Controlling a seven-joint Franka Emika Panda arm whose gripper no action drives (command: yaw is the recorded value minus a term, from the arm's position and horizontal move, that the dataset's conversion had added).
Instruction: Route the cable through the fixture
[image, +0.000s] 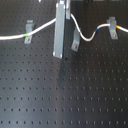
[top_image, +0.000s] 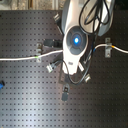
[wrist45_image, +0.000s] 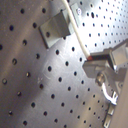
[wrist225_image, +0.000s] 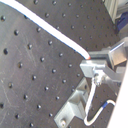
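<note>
From above, in the second exterior view, the arm (top_image: 76, 35) was a rounded white shell with dark trim, and 1 round blue light (top_image: 76, 38) glowed on its face. Black cables (top_image: 93, 14) looped over its upper end. In the first exterior view the gripper (image: 60, 30) showed as a long flat grey bar. In both wrist views its fingers (wrist45_image: 109, 61) (wrist225_image: 107, 61) were grey, blocky metal.

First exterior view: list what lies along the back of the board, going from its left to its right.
Left bracket → green band on the cable → grey bar → middle bracket → blue band → right bracket.
</note>
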